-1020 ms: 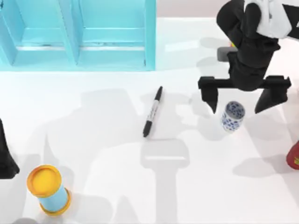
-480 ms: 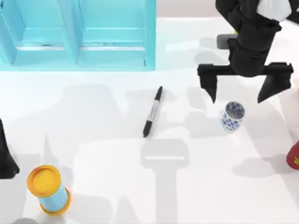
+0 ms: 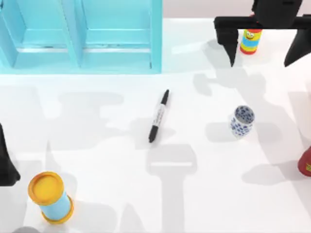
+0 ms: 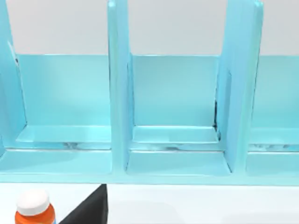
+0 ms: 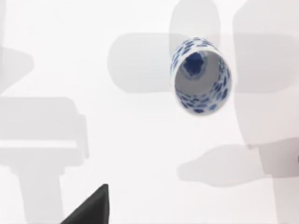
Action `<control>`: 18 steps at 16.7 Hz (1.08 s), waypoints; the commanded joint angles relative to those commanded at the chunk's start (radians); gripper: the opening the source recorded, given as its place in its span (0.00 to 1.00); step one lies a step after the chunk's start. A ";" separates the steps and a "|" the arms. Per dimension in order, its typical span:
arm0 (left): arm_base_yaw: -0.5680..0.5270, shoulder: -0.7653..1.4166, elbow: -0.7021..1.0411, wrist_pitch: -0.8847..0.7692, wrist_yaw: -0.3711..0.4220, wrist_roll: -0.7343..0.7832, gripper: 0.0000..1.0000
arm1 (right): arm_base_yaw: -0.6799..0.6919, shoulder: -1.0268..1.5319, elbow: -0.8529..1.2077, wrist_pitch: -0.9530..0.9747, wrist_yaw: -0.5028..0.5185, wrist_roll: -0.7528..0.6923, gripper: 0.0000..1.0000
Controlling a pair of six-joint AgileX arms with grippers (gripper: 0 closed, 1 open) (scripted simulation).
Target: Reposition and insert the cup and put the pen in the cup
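White tabletop from above: right gripper spread wide at the far right edge, well apart from the small white blue-speckled cup standing upright right of the slim black pen. Left wrist view: light-blue shelf. Right wrist view: cup mouth visible.

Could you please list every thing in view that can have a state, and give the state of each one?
cup: upright on the table, mouth open upward, not held
pen: lying flat on the table, cap on, outside the cup
yellow-lidded cylinder: upright, lid on
striped cylinder: upright
right end effector: open, raised, behind the cup
left end effector: parked at the left edge
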 joint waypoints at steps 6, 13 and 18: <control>0.000 0.000 0.000 0.000 0.000 0.000 1.00 | -0.002 0.002 0.059 -0.057 0.000 -0.001 1.00; 0.000 0.000 0.000 0.000 0.000 0.000 1.00 | 0.080 0.095 0.047 0.085 -0.031 0.160 1.00; 0.000 0.000 0.000 0.000 0.000 0.000 1.00 | 0.194 0.230 0.018 0.316 -0.077 0.434 1.00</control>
